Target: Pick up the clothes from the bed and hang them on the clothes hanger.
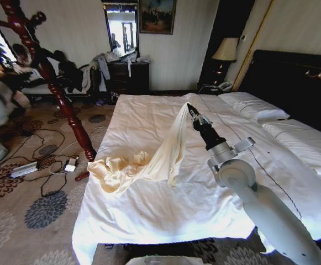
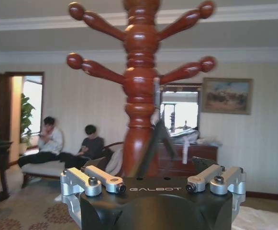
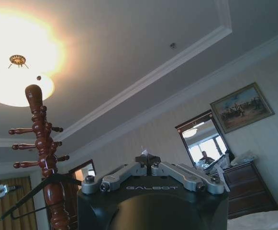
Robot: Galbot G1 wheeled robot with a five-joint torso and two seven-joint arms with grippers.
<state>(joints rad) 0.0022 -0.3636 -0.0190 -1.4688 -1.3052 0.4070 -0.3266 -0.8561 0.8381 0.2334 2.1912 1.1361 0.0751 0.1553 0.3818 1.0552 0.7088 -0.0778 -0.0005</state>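
Limply draped cream garment (image 1: 149, 160) — rt pincer (image 1: 190, 108).

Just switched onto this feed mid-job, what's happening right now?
The right gripper is shut on a cream-coloured garment, lifting one end above the white-quilted bed while the rest trails on the quilt. The left gripper is raised near the red-brown wooden coat stand, where the thin black clothes hanger hangs, still bare.

Red wooden coat stand (image 1: 50, 77), perhaps mahogany
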